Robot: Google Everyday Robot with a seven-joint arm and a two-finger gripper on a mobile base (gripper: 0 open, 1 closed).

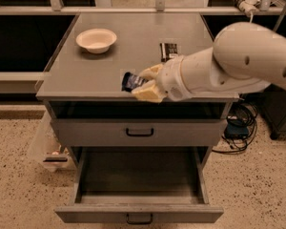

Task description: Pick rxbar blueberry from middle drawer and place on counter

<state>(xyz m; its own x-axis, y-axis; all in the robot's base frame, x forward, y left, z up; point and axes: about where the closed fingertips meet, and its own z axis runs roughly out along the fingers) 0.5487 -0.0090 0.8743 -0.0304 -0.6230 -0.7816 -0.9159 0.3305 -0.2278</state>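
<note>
While closed on the glossy blue rxbar blueberry, cream gripper at matte grey counter front edge, shallow middle drawer open below.

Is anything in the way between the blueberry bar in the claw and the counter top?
Nothing visible. The claw holds the dark blue glossy-wrapped snack bar over the front edge of the flat grey counter. The white bowl and the black-brown bar sit farther back, apart from it.
</note>
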